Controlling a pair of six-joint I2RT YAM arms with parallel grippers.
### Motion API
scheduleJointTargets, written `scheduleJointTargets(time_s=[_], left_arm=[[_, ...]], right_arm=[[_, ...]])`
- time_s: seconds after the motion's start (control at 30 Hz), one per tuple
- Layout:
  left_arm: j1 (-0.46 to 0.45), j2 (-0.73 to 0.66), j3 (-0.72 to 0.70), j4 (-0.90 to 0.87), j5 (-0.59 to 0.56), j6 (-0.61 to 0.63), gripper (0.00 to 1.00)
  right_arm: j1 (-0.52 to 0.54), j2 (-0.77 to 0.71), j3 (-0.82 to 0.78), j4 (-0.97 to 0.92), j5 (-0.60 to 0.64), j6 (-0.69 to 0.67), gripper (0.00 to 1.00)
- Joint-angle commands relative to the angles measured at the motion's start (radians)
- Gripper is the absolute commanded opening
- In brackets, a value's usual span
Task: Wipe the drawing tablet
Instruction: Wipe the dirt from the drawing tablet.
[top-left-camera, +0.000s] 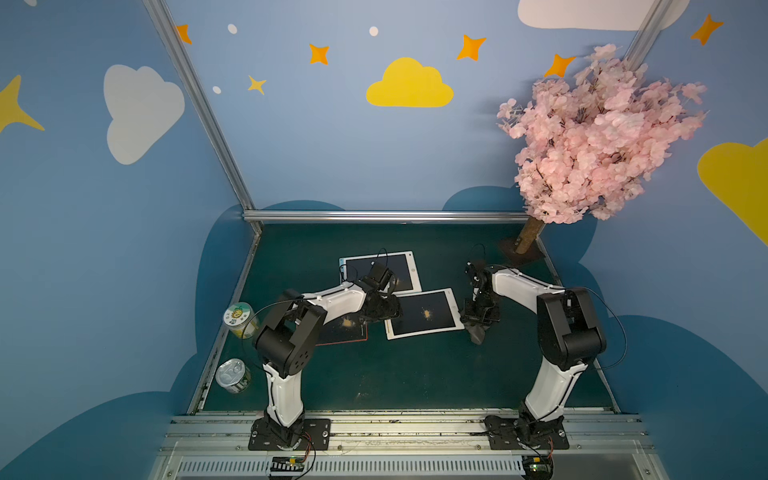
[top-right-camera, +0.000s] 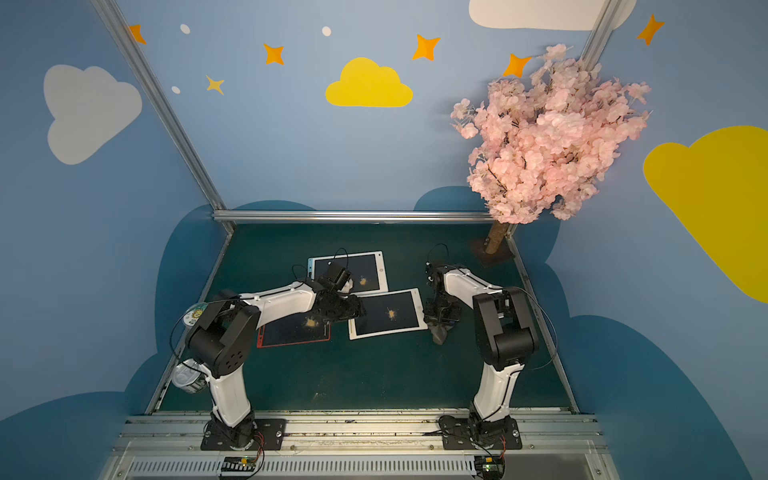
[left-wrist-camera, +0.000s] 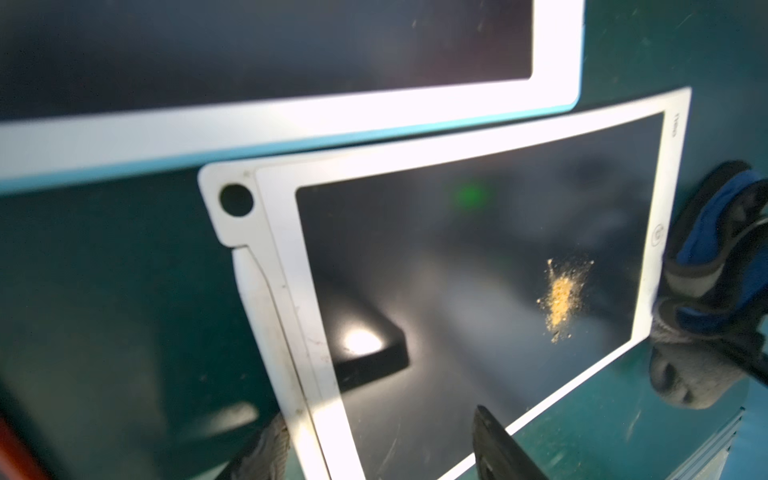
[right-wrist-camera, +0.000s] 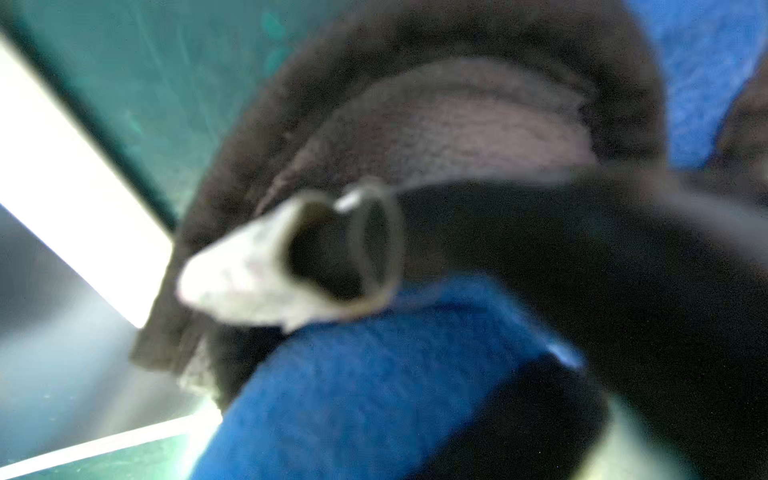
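- While the right claw is clamping the bunched cloth just off the right edge of the white-framed drawing tablet, that tablet is lying loose in the middle of the bench. A sideways stroke is therefore likely to be shoving it instead of cleaning it.
- The blue-edged tablet is meeting its far corner, and the red-edged tablet is lying near its left side. A sliding frame risks knocking into either one.
- The left claw is hanging open over the tablet's left end, and whether it is touching the frame cannot be told. If it is not pinning the frame, nothing is bracing the tablet.
- A loose tail of the cloth is trailing onto the bench and could be catching on the raised frame.
- The yellow powder is sitting on the screen near the cloth. A careless sweep risks scattering it onto the bench or the neighbouring screens.
- Blue walls with painted clouds and stars are enclosing the cell, and a pink blossom tree is standing in the far right corner, well apart.
- The bench is showing a dark green, scuffed surface, with a jar and a tin standing at its left edge.
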Motion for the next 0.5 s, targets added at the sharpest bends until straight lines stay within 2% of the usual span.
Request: scheduleJointTargets(time_s=[0.0,0.33,0.47], left_arm=[[0.0,0.033,0.012,0.002,0.01,0.02,0.7],[-0.001,0.036,0.001,0.034,0.036,0.008,0.7],[-0.006,0.017,-0.017,0.07,0.084,-0.001,0.7]], right_arm=[[0.024,-0.016,-0.08,-0.003,-0.062,0.034,0.0],[0.029,-0.134,-0.195,0.004,-0.135,0.052,0.0],[0.029,-0.195,-0.193,-0.03,-0.094,0.062,0.0]])
